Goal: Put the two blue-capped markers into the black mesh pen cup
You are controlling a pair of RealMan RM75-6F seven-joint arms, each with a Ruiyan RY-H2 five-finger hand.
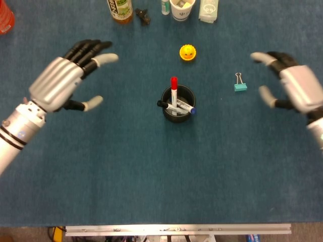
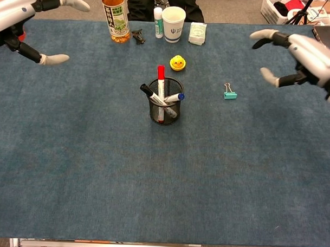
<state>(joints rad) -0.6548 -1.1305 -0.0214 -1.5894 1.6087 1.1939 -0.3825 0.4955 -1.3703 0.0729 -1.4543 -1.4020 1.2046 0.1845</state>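
Note:
The black mesh pen cup [image 1: 177, 107] [image 2: 165, 109] stands upright mid-table. Inside it lean a red-capped marker [image 1: 174, 86] [image 2: 161, 80], a blue-capped marker [image 1: 187, 108] [image 2: 175, 97] and a black-capped one [image 1: 162, 104] [image 2: 147, 91]. A second blue cap is not visible. My left hand [image 1: 63, 80] [image 2: 22, 13] hovers far to the cup's left, fingers spread and empty. My right hand [image 1: 290, 88] [image 2: 300, 52] hovers far to its right, also spread and empty.
A yellow duck toy [image 1: 187, 52] [image 2: 178, 62] sits behind the cup and a teal binder clip [image 1: 240, 83] [image 2: 229, 92] to its right. Along the far edge are a tea bottle [image 2: 114, 16], black clip [image 2: 138, 36], small tube [image 2: 158, 23], paper cup [image 2: 173, 23] and wrapped packet [image 2: 197, 33].

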